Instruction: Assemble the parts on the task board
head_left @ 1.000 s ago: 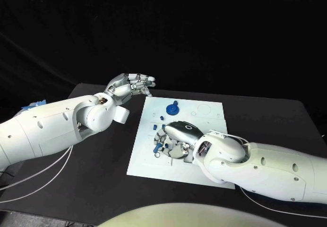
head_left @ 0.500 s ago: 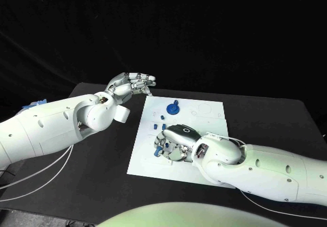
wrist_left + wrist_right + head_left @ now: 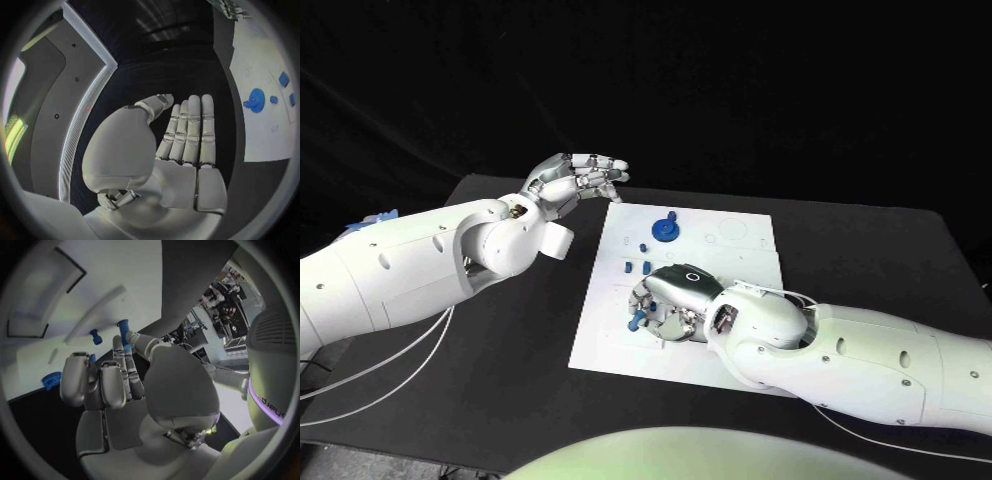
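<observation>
The white task board lies in the middle of the black table. My right hand is low over the board's near left part and pinches a small blue peg between thumb and a fingertip; the right wrist view shows that peg upright at the fingertips, close to the board. A blue round part sits at the board's far left. Two small blue pieces lie just beyond my right hand. My left hand is raised off the board's far left corner, its fingers straight and holding nothing.
Another blue peg stands on the board near my right fingertips. One more small blue piece lies by the round part. Bare black table runs on both sides of the board. White cables trail under my left arm.
My right hand has come down a little with the peg. The left hand has not moved.
</observation>
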`<state>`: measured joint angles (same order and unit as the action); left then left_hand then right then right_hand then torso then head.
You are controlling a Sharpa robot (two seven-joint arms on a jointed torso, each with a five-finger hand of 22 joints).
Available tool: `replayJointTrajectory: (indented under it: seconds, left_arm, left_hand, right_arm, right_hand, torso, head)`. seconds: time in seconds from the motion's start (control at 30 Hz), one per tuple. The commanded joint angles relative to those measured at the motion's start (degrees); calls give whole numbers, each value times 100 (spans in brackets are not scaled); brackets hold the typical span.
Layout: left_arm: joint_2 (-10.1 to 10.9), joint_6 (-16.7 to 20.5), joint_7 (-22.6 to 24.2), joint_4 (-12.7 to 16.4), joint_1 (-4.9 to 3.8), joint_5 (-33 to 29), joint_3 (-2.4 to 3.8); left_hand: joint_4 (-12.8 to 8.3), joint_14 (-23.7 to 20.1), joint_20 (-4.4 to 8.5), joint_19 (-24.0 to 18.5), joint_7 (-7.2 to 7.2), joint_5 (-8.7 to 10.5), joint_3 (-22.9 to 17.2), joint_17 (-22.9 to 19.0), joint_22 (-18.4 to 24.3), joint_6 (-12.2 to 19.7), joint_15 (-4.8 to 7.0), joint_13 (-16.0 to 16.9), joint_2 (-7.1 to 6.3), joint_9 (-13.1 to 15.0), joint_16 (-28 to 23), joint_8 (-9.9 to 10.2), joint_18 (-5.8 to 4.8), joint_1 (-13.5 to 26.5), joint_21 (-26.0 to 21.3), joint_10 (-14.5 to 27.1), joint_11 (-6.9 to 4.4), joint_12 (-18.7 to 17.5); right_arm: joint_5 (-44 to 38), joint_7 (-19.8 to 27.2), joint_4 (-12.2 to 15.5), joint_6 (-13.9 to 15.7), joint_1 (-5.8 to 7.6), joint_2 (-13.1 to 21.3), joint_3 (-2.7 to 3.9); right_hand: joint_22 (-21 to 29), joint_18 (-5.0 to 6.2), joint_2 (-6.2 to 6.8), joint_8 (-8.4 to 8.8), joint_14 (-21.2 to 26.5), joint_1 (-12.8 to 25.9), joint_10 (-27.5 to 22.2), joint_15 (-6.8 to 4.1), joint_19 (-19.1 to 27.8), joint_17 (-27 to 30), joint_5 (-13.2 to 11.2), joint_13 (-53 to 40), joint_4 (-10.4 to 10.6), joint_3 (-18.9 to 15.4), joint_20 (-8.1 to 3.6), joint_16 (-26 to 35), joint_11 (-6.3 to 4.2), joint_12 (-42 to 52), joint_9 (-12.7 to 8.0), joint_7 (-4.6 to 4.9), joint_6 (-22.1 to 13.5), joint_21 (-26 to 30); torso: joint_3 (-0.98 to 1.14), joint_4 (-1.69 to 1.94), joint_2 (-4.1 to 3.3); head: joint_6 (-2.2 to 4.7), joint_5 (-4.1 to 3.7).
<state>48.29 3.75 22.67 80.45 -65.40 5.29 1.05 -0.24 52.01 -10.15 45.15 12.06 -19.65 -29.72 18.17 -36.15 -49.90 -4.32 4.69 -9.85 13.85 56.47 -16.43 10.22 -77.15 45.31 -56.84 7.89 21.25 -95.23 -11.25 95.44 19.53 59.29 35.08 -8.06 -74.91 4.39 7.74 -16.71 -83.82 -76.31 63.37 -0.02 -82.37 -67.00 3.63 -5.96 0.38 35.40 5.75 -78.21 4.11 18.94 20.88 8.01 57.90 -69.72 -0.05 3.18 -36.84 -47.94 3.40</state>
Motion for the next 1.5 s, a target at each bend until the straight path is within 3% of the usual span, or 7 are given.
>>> replayJointTrajectory:
  seconds: [0.03, 0.53, 0.73, 0.93, 1.23, 1.37, 1.5]
  left_arm:
    - [-5, -101, 27, 14, -3, 5, 3]
    - [1, -120, 9, 15, -3, 5, 3]
    - [-2, -119, 5, 17, -3, 5, 3]
    - [2, -117, 3, 17, -3, 5, 3]
    - [7, -121, -2, 17, -3, 5, 3]
    - [16, -119, -5, 10, -3, 5, 3]
    - [23, -118, -7, 3, -3, 4, 3]
  left_hand:
    - [-29, -8, -1, -22, 6, -12, 2, -9, -5, 16, -28, -5, 52, -5, -22, 36, 3, -15, 37, -5, 44, -27]
    - [-26, -9, -2, -25, 6, -12, 5, -10, -8, 17, -29, -5, 54, -5, -22, 37, 2, -8, 37, -5, 45, -28]
    - [-26, -9, -2, -25, 6, -12, 5, -10, -8, 17, -29, -5, 54, -5, -22, 37, 2, -8, 37, -5, 45, -28]
    - [-26, -9, -2, -25, 6, -12, 5, -10, -8, 17, -29, -5, 54, -5, -22, 37, 2, -8, 37, -5, 45, -28]
    - [-24, -11, -5, -30, 7, -13, 11, -11, -11, 21, -30, -7, 54, -5, -23, 41, 3, 2, 35, 0, 46, -31]
    - [-24, -11, -5, -31, 7, -13, 12, -12, -11, 21, -30, -7, 54, -5, -23, 41, 3, 3, 35, 0, 46, -32]
    - [-24, -11, -5, -31, 7, -13, 12, -12, -11, 21, -30, -7, 54, -5, -23, 41, 3, 3, 35, 0, 46, -32]
  right_arm:
    - [-278, -195, 5, -109, -16, -14, -5]
    - [-345, -204, 32, -156, -29, -44, -7]
    - [-227, -108, -15, -242, -32, -125, -26]
    - [-198, -116, -38, -152, -36, -143, -35]
    - [-141, -170, 34, 338, -42, -24, -38]
    - [2, -67, 221, 768, -39, 183, -36]
    - [364, 116, 507, 1114, 18, 521, -10]
  right_hand:
    - [-827, -35, -52, -15, -185, 7, 27, -33, 14, 0, 24, 2, -24, 13, -23, 9, 7, -7, 5, 8, 13, 2]
    - [-827, -32, 11, 4, -182, 73, 20, -24, 28, -7, 34, -6, -23, -27, -18, 1, 18, -30, 17, 20, -29, 25]
    - [-818, -16, 305, 348, -164, 401, 36, 24, 73, 37, 307, -49, 119, -227, 28, 4, 70, -75, -80, 95, -515, 122]
    - [-812, -4, 433, 580, -156, 534, -77, 13, 91, 38, 207, -104, 259, -453, 27, -10, 57, -122, -142, 96, -891, 185]
    - [-815, -4, 456, 722, -141, 522, -150, 18, 86, 88, 205, -159, 336, -589, 25, 10, 65, -118, -177, 130, -1137, 203]
    - [-834, -11, 484, 873, -134, 497, -173, -1, 60, 119, 245, -218, 401, -719, 15, 22, 38, -82, -233, 94, -1410, 166]
    - [-848, -16, 477, 816, -140, 463, -67, -21, 43, 138, 280, -314, 465, -838, -4, 22, 16, 50, -207, 105, -1303, 147]
  torso:
    - [-1, 1, 0]
    - [-1, -2, -1]
    - [0, 3, 0]
    - [-3, -4, 4]
    - [-1, 5, 3]
    - [-2, -4, 8]
    - [-4, -15, 20]
  head:
    - [5, -1]
    - [5, -5]
    - [-2, -16]
    - [1, -22]
    - [-1, -43]
    - [10, -52]
    - [37, -108]
